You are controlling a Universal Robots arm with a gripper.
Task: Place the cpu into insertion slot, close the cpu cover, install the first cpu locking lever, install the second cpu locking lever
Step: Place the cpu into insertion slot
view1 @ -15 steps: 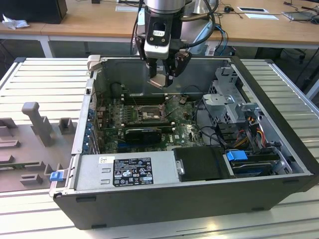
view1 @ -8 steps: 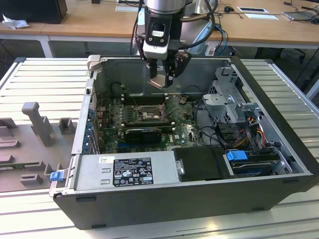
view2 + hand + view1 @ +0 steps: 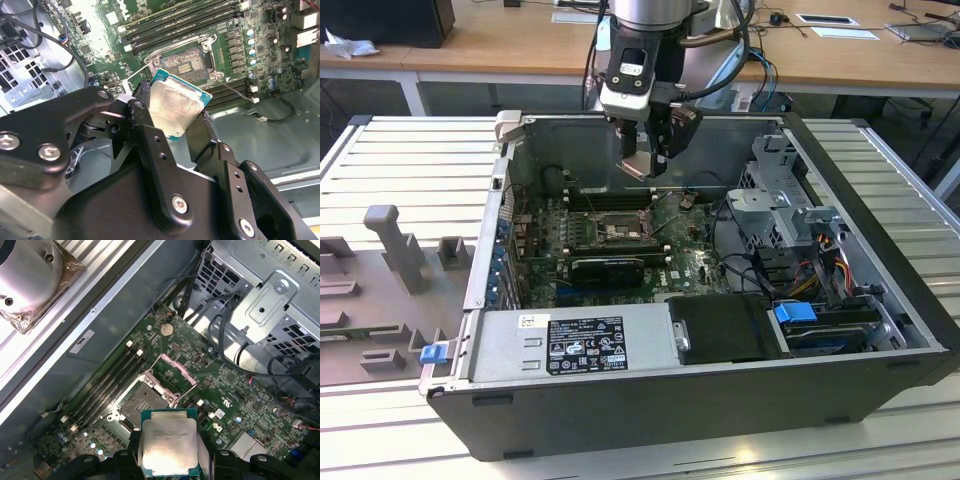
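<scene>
My gripper (image 3: 645, 160) hangs inside the open computer case, above the green circuit board, shut on the cpu (image 3: 175, 105). The chip is a flat square with a pale silvery face and a teal edge, pinched between the black fingers (image 3: 142, 107) in both wrist views (image 3: 167, 445). Below it, a short way off, the insertion slot (image 3: 141, 402) lies open with its contact field bare (image 3: 187, 62). The cpu cover (image 3: 173, 371) stands tilted up at the slot's right side. In the exterior view the slot (image 3: 610, 232) sits below and slightly to the left of the gripper.
Long black memory slots (image 3: 107, 382) run beside the socket. A black card (image 3: 608, 268) lies nearer the case front. The metal drive cage (image 3: 775, 200) and bundled cables (image 3: 800, 270) fill the exterior view's right. The power supply (image 3: 585, 345) lines the front wall.
</scene>
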